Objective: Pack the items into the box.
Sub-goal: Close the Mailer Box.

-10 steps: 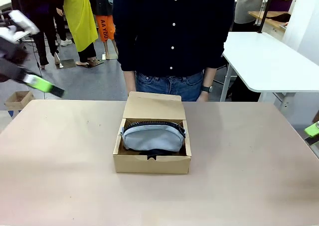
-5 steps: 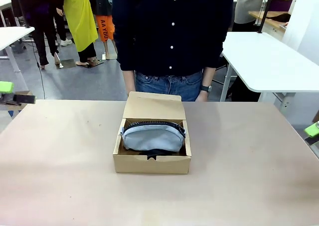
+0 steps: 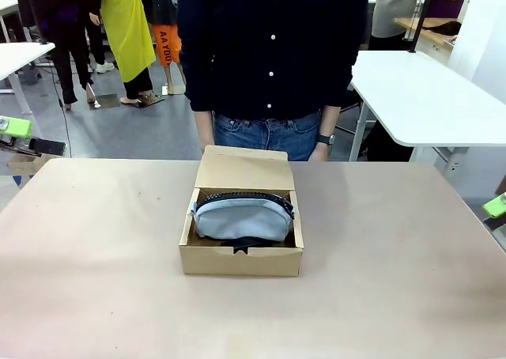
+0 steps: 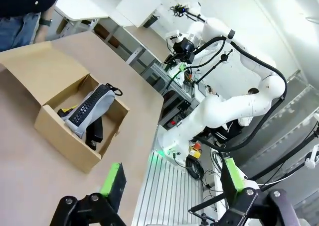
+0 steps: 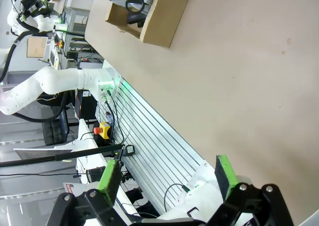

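The box (image 3: 240, 261) sits in the middle of the tabletop (image 3: 379, 280), its walls square to the tabletop's edges. Its lid flap (image 3: 241, 169) is open and leans back toward the far edge, where a person (image 3: 273, 51) stands close behind it. Bare tabletop lies wide to the left, to the right and on the near side of the box. Room is tight only at the far side, between the flap and the person.

The pouch (image 3: 241, 218) lies inside the box and spans it almost wall to wall. Its long axis runs left to right, parallel to the near edge, and its black zipper runs along the far, upper side. A black thing (image 3: 247, 241) shows under the pouch's near side; what it is cannot be told.

The left fingers (image 4: 112, 178) stand wide apart with nothing between them, out past the far-left corner. The right fingers (image 5: 225, 171) are likewise spread and empty, beyond the right edge, well apart from the box.
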